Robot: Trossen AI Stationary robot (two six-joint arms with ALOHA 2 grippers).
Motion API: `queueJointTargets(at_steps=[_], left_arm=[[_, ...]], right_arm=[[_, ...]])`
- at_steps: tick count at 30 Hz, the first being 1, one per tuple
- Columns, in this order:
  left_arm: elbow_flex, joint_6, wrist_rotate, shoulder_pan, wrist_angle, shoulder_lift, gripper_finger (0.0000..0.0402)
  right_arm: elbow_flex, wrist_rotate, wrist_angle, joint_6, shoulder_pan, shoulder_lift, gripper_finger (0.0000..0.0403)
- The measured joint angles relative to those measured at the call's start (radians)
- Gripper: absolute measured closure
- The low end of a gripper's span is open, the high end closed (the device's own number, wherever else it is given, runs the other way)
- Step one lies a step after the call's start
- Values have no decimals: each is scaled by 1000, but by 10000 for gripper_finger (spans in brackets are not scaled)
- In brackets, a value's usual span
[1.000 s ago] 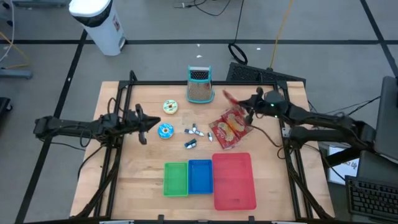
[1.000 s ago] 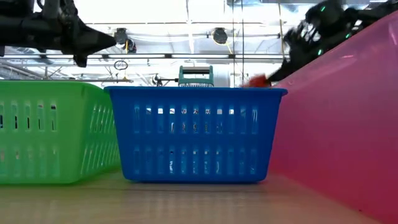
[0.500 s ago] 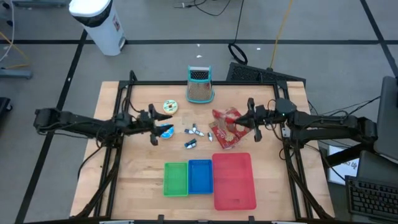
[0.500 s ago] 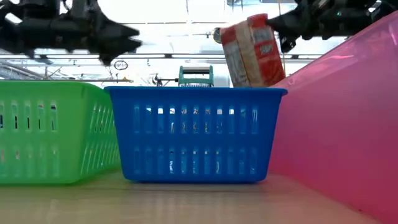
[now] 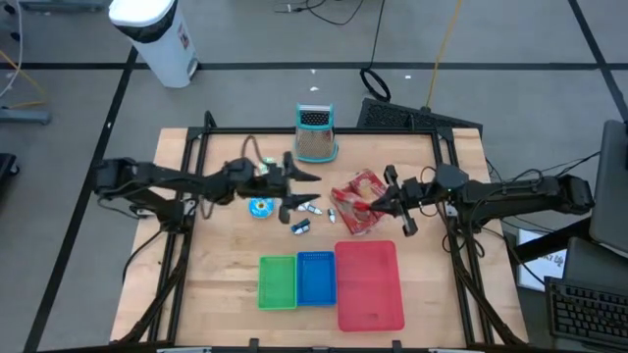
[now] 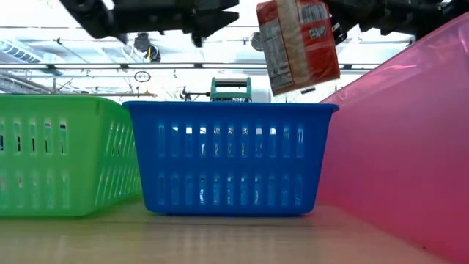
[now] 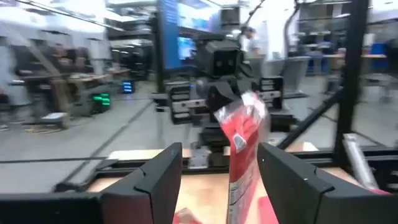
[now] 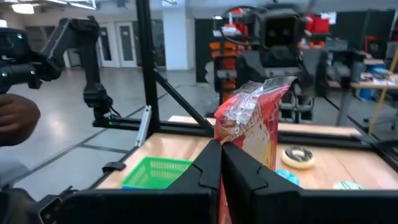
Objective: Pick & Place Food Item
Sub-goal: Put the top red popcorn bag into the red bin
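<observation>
Now the right tool (image 5: 374, 205), pinched shut on the red bag (image 5: 359, 199) aloft at centre-right, should hold it up there for the left tool to come and take; the left tool (image 5: 297, 188) hangs open, empty.

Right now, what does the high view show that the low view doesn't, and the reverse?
Only the high view shows the tabletop items: the blue donut, the white donut, the small wrapped pieces and the whole grater, plus the left pincer open over the table's middle. Only the low view shows the slotted walls of the baskets and the snack bag hanging clear above the blue basket's rim. Both show the green basket, blue basket, pink bin and the red snack bag held by the shut right pincer.
</observation>
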Motion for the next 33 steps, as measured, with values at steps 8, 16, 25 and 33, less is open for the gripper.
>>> queueJointTargets(at_steps=[8,16,25,33], left_arm=[[179,-53,236,12,-17,174,190],[248,-25,235,20,-53,236,190],[249,-40,235,53,-56,226,190],[249,-13,263,16,-63,226,190]], right_arm=[[0,-5,12,-11,34,-1,403],[0,-3,19,-23,73,0,403],[0,-2,48,-34,101,0,403],[0,-3,68,-58,101,0,403]])
